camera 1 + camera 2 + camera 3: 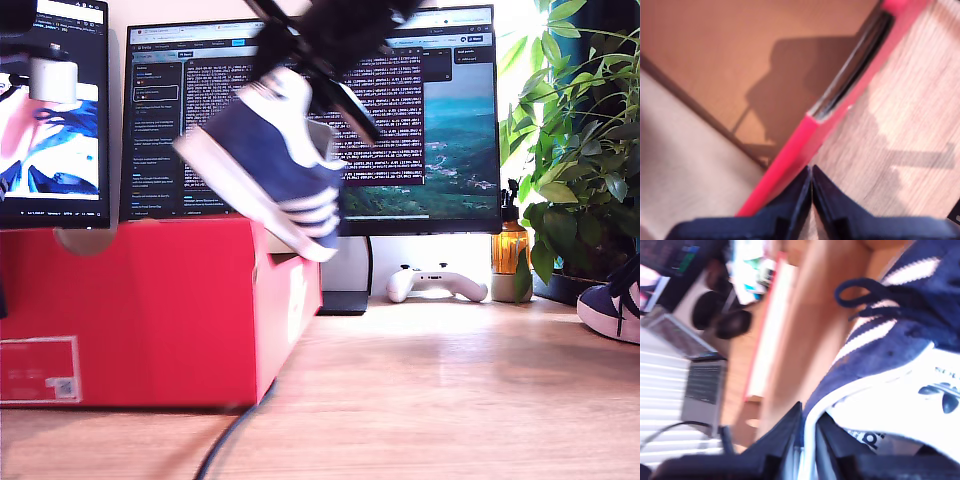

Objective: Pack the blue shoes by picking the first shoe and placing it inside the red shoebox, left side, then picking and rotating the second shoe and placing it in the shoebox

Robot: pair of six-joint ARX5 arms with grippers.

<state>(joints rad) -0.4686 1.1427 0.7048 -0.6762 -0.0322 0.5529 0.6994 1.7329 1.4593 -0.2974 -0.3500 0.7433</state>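
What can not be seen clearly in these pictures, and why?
- Lifted blue shoe: motion-blurred in the exterior view, so its lettering is unreadable.
- My second gripper, shut on that shoe's collar: the arm above leaves the exterior view's top edge.
- Other blue shoe: cut by the exterior view's right edge.
- Red shoebox label: too blurred to read.
- My first gripper: shut, empty.
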